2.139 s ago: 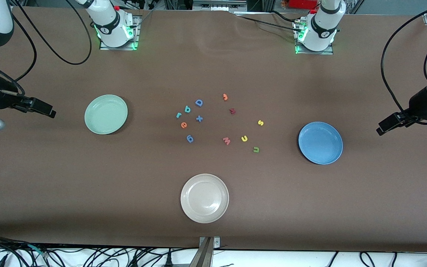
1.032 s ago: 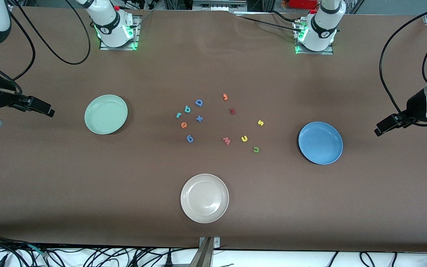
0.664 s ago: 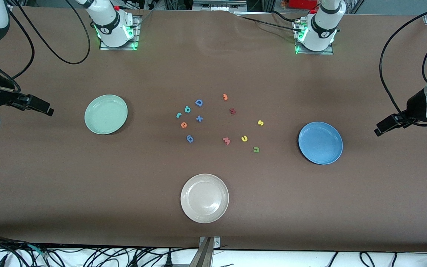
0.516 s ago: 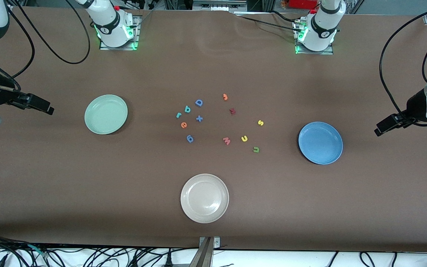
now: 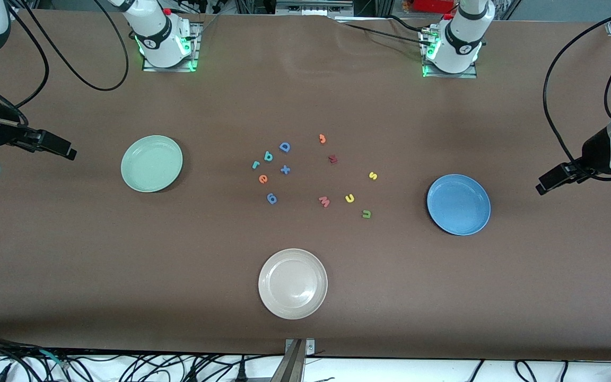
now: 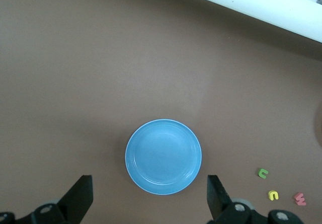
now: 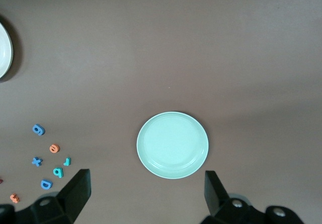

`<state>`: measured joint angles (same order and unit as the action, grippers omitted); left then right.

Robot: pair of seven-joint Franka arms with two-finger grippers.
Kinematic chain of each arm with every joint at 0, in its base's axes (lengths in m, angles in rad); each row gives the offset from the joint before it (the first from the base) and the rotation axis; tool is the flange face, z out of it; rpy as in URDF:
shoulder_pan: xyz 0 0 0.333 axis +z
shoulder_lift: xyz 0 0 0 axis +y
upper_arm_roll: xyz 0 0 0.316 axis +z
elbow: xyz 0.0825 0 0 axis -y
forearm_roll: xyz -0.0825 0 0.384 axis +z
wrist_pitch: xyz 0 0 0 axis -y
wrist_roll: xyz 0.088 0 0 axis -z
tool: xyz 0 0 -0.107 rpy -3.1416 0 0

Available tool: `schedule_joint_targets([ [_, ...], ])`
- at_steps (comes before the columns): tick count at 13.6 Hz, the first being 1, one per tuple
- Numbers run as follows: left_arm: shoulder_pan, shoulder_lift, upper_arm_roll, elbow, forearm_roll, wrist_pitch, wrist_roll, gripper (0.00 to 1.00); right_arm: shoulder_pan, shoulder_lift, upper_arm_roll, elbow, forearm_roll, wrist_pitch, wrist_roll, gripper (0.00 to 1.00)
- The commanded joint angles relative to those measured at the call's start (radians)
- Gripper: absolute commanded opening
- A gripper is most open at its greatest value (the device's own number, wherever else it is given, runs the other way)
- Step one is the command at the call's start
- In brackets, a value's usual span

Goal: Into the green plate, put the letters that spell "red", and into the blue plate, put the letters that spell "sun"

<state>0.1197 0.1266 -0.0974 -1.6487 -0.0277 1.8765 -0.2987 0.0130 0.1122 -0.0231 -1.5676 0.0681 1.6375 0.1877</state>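
A: What do we have on the table point(image 5: 72, 276)?

B: Three plates, twelve foam pieces. Green plate point(image 5: 151, 163) toward the right arm's end, blue plate point(image 5: 459, 204) toward the left arm's end, cream plate point(image 5: 293, 284) nearest the front camera. All three round, shallow, nothing in them.

A: "red" letters?

B: We count three, clustered between the plates on the green plate's side: teal r point(image 5: 256, 164), teal d point(image 5: 268, 156) that reads as a b from here, orange e point(image 5: 263, 179). Mixed in: blue D point(image 5: 284, 147), blue x point(image 5: 285, 170), blue g point(image 5: 272, 198).

A: "sun"?

B: Three, on the blue plate's side: yellow s point(image 5: 373, 175), yellow u point(image 5: 350, 198), olive n point(image 5: 366, 214). Pink w point(image 5: 324, 201) just beside the u. A dark red piece point(image 5: 332, 158) and a small orange piece point(image 5: 322, 139) sit farther from the camera.

A: Grippers?

B: Right gripper point(image 5: 67, 153) hangs over bare table by the green plate, left gripper point(image 5: 544, 185) over bare table by the blue plate. Both jaws spread wide, holding nothing.
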Motion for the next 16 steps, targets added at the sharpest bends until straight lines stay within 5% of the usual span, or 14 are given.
schedule_joint_targets([
  [1, -0.005, -0.002, 0.001, 0.001, 0.017, 0.003, -0.007, 1.0, -0.01, -0.02, 0.008, -0.009, -0.058, -0.007, 0.009, 1.0],
  [16, -0.002, -0.002, 0.001, 0.006, 0.015, 0.001, -0.004, 1.0, -0.005, -0.022, 0.017, -0.038, -0.07, -0.036, 0.072, 1.0],
])
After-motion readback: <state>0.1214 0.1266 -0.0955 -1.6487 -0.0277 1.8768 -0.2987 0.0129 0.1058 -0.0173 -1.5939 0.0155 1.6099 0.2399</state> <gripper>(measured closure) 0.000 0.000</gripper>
